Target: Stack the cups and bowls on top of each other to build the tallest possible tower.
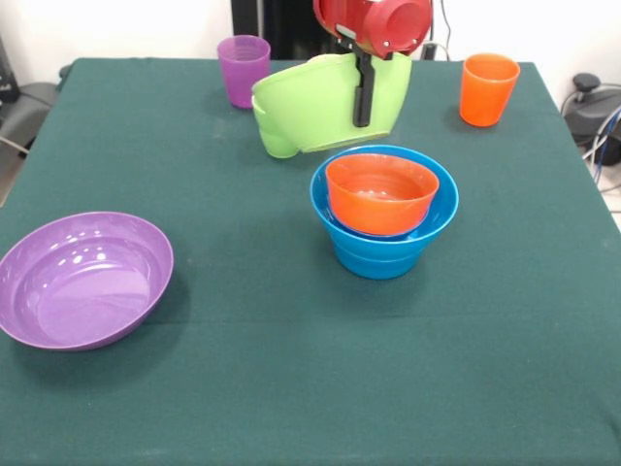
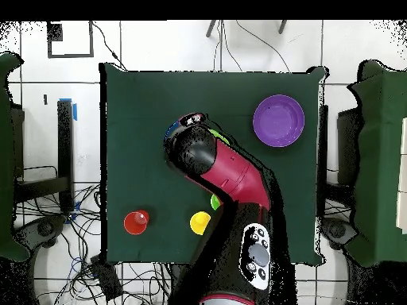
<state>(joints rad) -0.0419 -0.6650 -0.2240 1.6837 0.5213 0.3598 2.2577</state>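
Observation:
My gripper [image 1: 362, 116] is shut on the rim of the large lime green bowl [image 1: 310, 107] and holds it slightly tilted in the air. The bowl hangs just behind and above the tower [image 1: 383, 243], a blue bowl pile with the small orange bowl [image 1: 380, 192] resting tilted inside it. The large purple bowl [image 1: 82, 280] sits alone at the front left; it also shows in the overhead view [image 2: 278, 121]. A purple cup [image 1: 243, 68] stands at the back left and an orange cup [image 1: 488, 87] at the back right. A yellow cup [image 2: 200, 222] shows only from overhead.
In the overhead view the red arm [image 2: 230, 179] covers the tower and most of the lime bowl. The orange cup [image 2: 136, 222] stands near the robot-side table edge. Cables lie on the floor around the table.

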